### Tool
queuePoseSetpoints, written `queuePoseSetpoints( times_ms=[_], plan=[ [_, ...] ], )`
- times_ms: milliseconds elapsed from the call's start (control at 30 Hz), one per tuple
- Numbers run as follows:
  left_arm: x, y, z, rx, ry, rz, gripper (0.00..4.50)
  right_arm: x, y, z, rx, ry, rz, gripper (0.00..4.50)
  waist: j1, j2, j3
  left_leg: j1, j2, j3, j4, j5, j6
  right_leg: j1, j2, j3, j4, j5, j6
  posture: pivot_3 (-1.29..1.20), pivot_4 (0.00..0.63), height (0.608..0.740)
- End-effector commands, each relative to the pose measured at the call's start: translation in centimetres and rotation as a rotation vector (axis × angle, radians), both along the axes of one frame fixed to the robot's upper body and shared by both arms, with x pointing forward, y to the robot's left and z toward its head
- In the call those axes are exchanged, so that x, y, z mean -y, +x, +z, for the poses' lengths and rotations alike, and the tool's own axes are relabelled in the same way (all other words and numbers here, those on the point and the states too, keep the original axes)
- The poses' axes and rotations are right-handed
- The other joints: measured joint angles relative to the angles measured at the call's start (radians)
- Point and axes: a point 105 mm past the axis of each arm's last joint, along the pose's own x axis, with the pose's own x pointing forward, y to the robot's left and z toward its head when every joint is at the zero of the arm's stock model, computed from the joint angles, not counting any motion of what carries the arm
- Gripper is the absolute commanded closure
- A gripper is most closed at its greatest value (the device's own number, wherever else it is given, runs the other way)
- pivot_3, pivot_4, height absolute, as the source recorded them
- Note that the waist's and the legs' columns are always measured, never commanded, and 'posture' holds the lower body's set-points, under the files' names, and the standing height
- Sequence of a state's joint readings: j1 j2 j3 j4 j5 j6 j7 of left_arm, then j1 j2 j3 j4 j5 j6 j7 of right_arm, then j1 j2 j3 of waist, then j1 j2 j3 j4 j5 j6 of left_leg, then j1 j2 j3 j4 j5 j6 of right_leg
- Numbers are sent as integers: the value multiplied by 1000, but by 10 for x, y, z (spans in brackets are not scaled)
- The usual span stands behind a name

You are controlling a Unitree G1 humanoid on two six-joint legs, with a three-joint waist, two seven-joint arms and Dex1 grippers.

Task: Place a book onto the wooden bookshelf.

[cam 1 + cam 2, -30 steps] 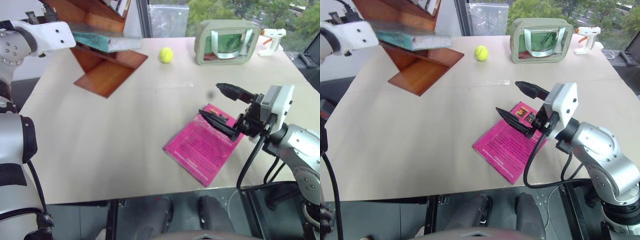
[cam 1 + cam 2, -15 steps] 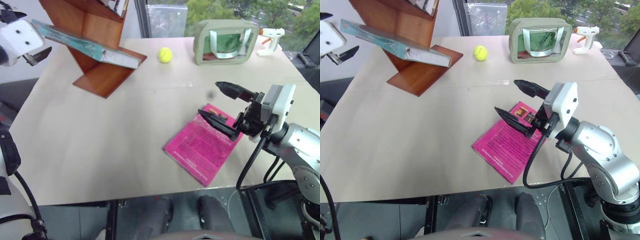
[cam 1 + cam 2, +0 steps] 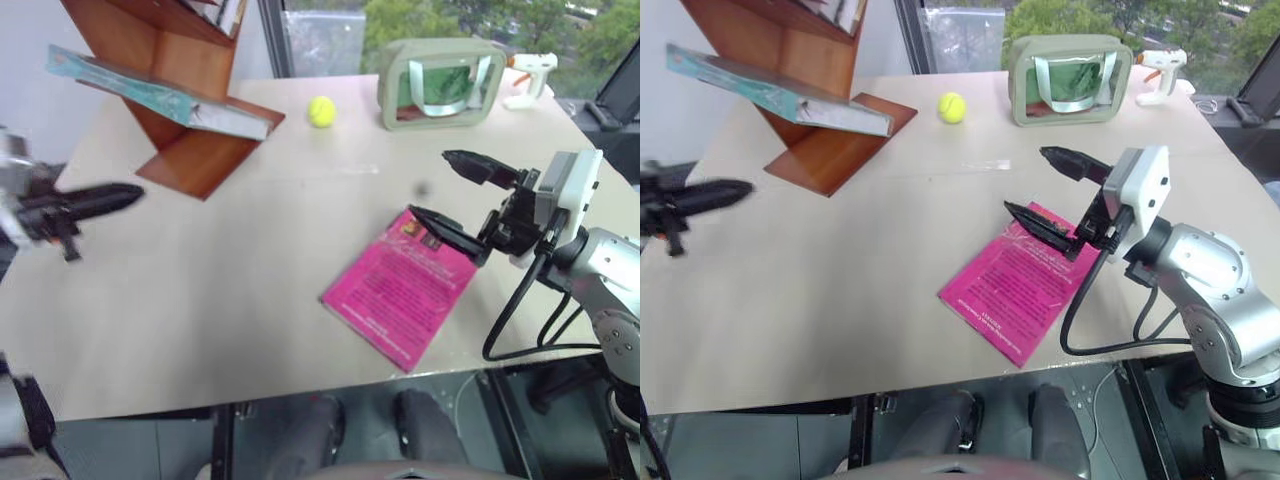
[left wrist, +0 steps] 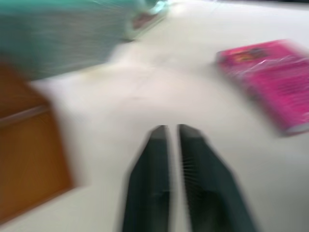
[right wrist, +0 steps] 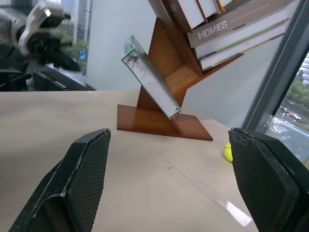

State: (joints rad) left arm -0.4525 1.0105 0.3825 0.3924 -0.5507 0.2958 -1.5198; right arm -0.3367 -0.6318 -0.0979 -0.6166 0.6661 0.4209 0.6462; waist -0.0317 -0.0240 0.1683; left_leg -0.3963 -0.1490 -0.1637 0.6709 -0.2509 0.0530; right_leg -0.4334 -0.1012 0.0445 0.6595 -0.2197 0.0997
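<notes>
At far left, the thick teal hardcover book (image 3: pixel 775 88) lies in a slanted slot of the reddish-brown wooden bookshelf (image 3: pixel 805 150), its low corner on the base board. Left end effector (image 3: pixel 725 192) is pressed together, empty. Right end effector (image 3: pixel 1055 190) hangs spread above the magenta paperback (image 3: pixel 1015 285) on the beige tabletop (image 3: pixel 840 280).

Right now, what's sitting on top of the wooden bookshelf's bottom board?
The teal book leans in the wooden bookshelf, its lower end on the base board. More books are stacked above. The contact underneath is covered.
</notes>
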Motion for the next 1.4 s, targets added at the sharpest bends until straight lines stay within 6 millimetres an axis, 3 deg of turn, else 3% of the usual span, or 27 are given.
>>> queuePoseSetpoints(
  times_ms=[33, 133, 200, 267, 367, 600, 733, 833, 967, 1067, 1100, 1167, 1267, 1400],
  plan=[
    [71, 11, 2, 158, -41, -53, 4473, 1, -7, 15, 75, 2, -6, 487, 21, 0, 0, 0, 0, 0, 0, 0, 0, 1, 0, 0, -1, 1, -1, 0, 150, 740],
    [128, 33, 2, 294, -169, 18, 4473, 0, -11, 16, 80, 0, -22, 487, 43, 0, -1, 0, 0, 0, 1, 0, 0, 2, -1, -1, -3, 3, -4, 0, 150, 740],
    [147, 52, 6, 346, -249, 119, 4473, 1, -14, 17, 79, 3, -38, 487, 49, -2, -2, -1, -1, 1, 2, 0, 0, 3, -1, -1, -3, 3, -4, 0, 150, 740],
    [147, 84, 10, 386, -307, 335, 4473, 1, -17, 17, 77, 7, -52, 487, 48, -2, -2, -1, -1, 1, 2, 0, 0, 2, -2, 0, -3, 3, -4, 0, 150, 740],
    [123, 112, 27, 452, -403, 610, 4473, 2, -20, 17, 77, 6, -73, 487, 41, -2, -3, 0, 1, 2, 2, 0, -1, 2, -3, 1, -3, 3, -4, 0, 150, 740],
    [93, 126, 39, 486, -486, 816, 4473, 2, -22, 17, 69, 15, -100, 487, 36, -1, -3, 0, 1, 7, 0, 0, 0, 0, 1, 5, -3, 3, -4, 0, 150, 740],
    [97, 122, 42, 487, -508, 774, 4473, 2, -21, 16, 64, 18, -103, 487, 41, -1, -3, 0, 1, 7, 0, 0, 0, 0, 0, 5, -3, 3, -4, 0, 150, 740],
    [126, 112, 35, 445, -490, 576, 4473, 3, -20, 14, 50, 17, -105, 487, 40, -1, -3, 0, 1, 6, 0, 0, 0, 0, 1, 5, -3, 3, -4, 0, 150, 740],
    [159, 89, 6, 324, -404, 309, 4473, 9, -17, 1, -15, -28, -133, 487, 41, -1, -3, 0, 1, 7, 0, 0, 0, 0, 1, 5, -3, 3, -4, 0, 150, 740],
    [169, 75, -14, 217, -368, 199, 4473, 23, -10, -21, -103, -105, -208, 487, 42, -1, -3, 0, 1, 7, 0, 0, 0, 0, 1, 5, -4, 3, -4, 0, 150, 740],
    [170, 71, -19, 189, -368, 181, 4238, 32, -7, -28, -124, -133, -258, 487, 43, -1, -3, 0, 1, 7, 0, 0, 0, 0, 1, 5, -4, 3, -4, 0, 150, 740],
    [171, 65, -30, 145, -335, 153, 3634, 47, -7, -42, -180, -172, -318, 0, 45, -1, -3, 0, 1, 6, 0, 0, 0, 0, 1, 5, -3, 3, -4, 0, 150, 740],
    [165, 58, -41, 99, -299, 147, 2327, 62, -21, -61, -240, -238, -349, 0, 47, 0, -3, 0, 1, 6, -1, 0, 0, 0, 1, 4, -4, 3, -4, 0, 150, 740],
    [131, 36, -64, 27, -157, 166, 746, 104, -51, -77, -338, -310, -473, 0, 45, 1, -4, 1, 1, 7, -2, 0, 0, 0, 1, 6, -4, 3, -4, 0, 150, 740]
  ],
)
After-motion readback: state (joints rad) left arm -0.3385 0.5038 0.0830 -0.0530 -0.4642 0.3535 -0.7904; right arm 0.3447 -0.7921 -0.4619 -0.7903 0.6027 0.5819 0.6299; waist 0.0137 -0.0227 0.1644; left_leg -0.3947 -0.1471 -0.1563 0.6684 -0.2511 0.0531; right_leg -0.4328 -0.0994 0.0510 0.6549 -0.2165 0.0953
